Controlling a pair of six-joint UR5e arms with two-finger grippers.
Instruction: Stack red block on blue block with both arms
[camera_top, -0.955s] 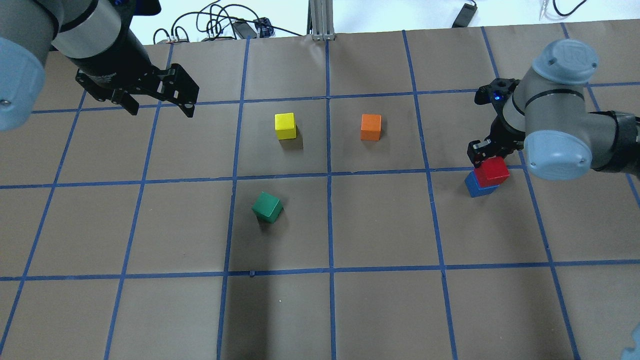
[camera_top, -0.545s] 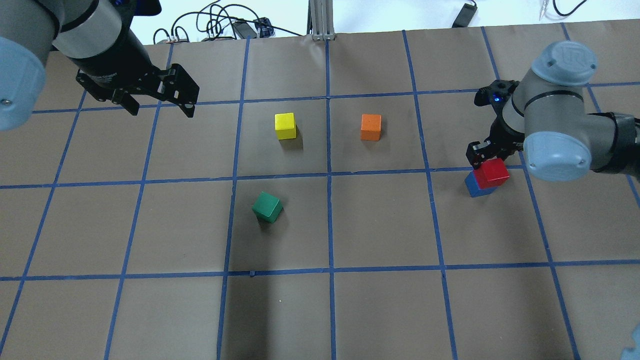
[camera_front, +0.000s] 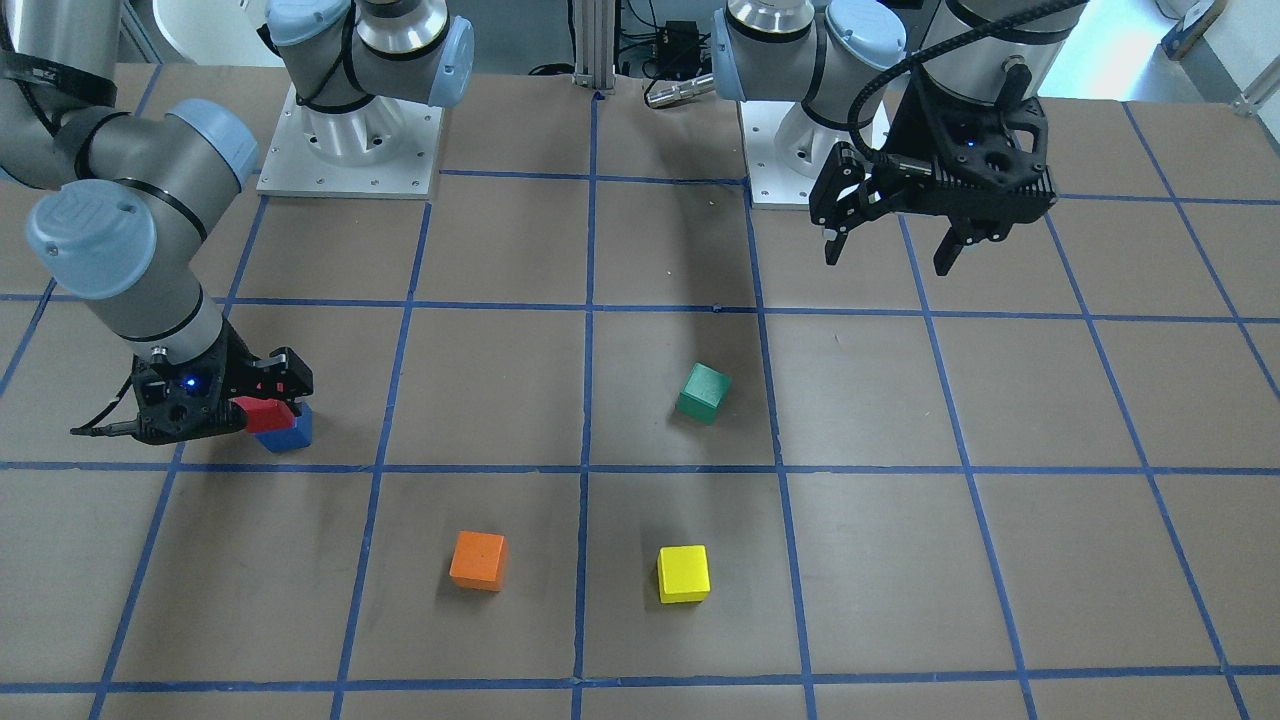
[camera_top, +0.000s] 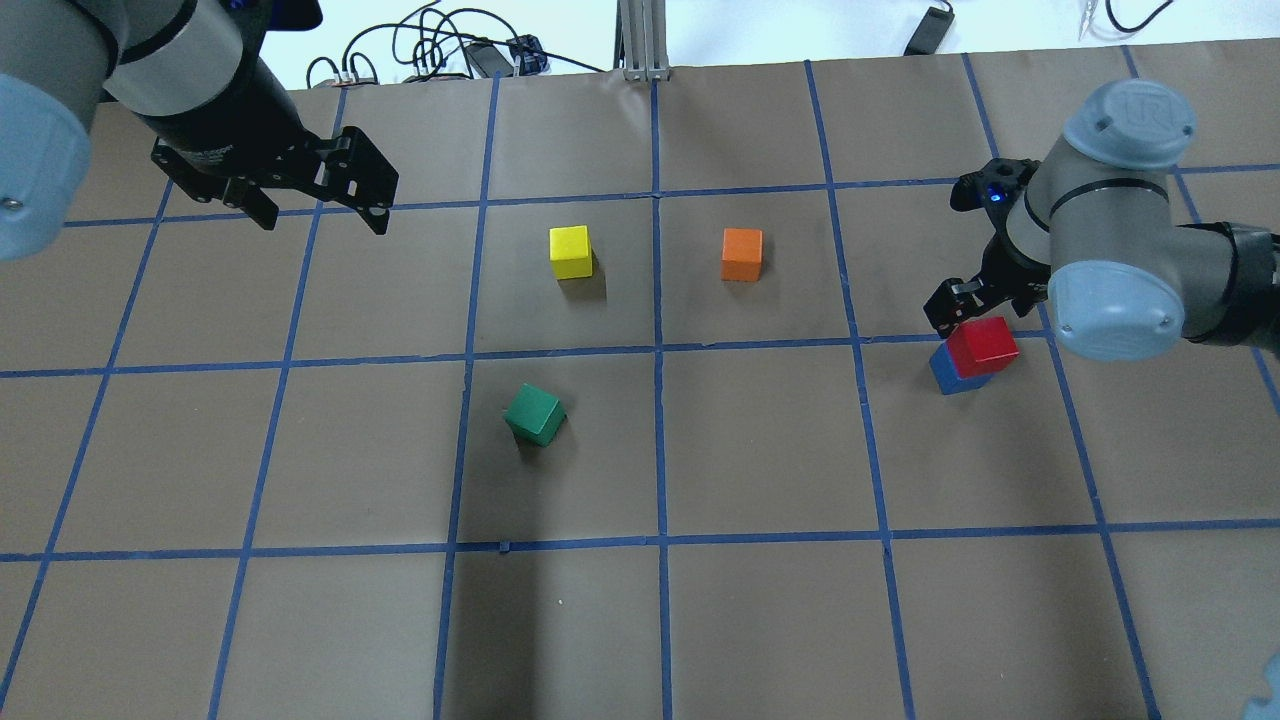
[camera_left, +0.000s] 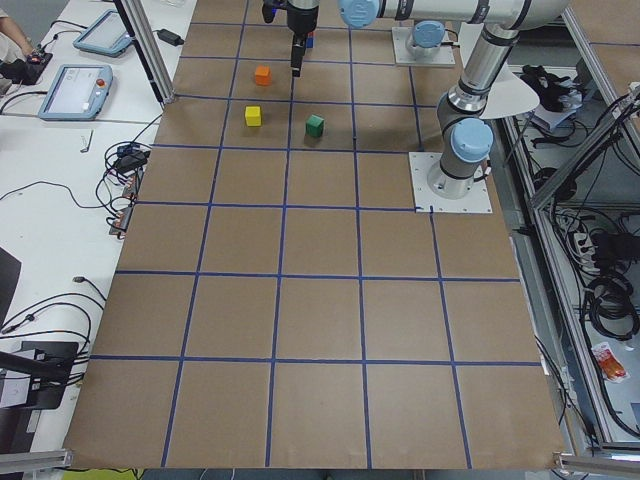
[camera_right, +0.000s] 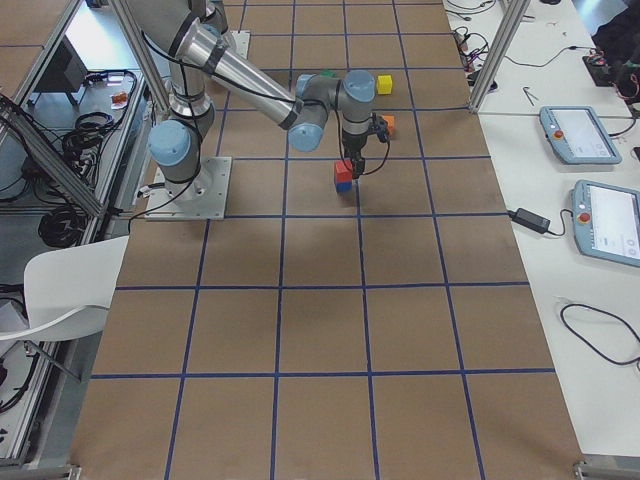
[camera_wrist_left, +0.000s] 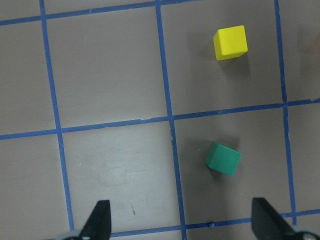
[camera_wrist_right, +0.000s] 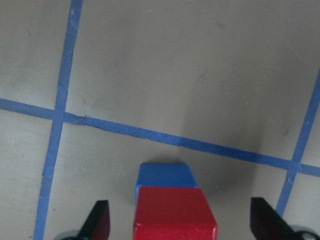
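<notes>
Sitting on blue block (camera_top: 943, 374), red block (camera_top: 982, 344) between spread-apart right end effector (camera_wrist_right: 182, 222) fingers (camera_wrist_right: 99, 223).

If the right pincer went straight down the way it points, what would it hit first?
Likely the red block, sitting on the blue block between the right pincer's open fingers. Whether the fingertips reach the table first is unclear.

The right end effector (camera_wrist_right: 182, 221) hangs low, jaws spread wide; the left end effector (camera_top: 324, 223) hovers high, jaws likewise parted.
</notes>
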